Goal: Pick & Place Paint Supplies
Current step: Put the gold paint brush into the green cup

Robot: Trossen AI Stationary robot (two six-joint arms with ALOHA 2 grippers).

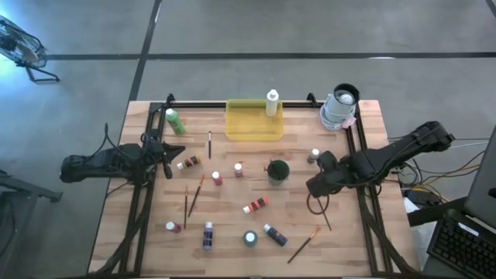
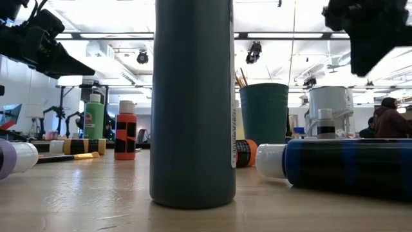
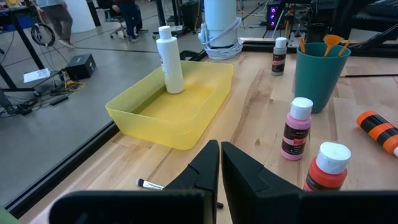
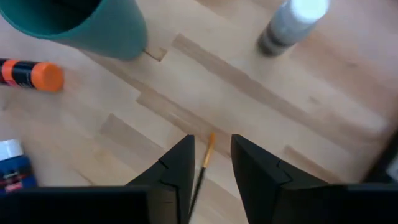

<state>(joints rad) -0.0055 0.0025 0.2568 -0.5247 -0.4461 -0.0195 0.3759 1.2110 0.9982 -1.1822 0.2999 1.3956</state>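
Observation:
Small paint bottles are spread over the wooden table: a green one (image 1: 175, 121), a red one (image 1: 217, 178), an orange one on its side (image 1: 255, 205) and a blue one (image 1: 274, 234). A white bottle (image 1: 272, 102) stands in the yellow tray (image 1: 253, 122). Thin wooden brushes (image 1: 195, 194) lie between the bottles, and some stand in the dark green cup (image 3: 319, 74). My right gripper (image 4: 211, 143) hovers open right of the cup (image 1: 278, 170). Its fingers stand on either side of a brush (image 4: 202, 171) without touching it. My left gripper (image 3: 219, 149) is shut and empty, at the table's left (image 1: 166, 155).
A white cylinder with a coiled cable (image 1: 341, 107) sits at the far right corner. Dark frame rails (image 1: 139, 194) run along both sides of the table. A grey bottle (image 2: 193, 103) stands near the near edge. A small bottle (image 1: 314, 156) stands beside the right wrist.

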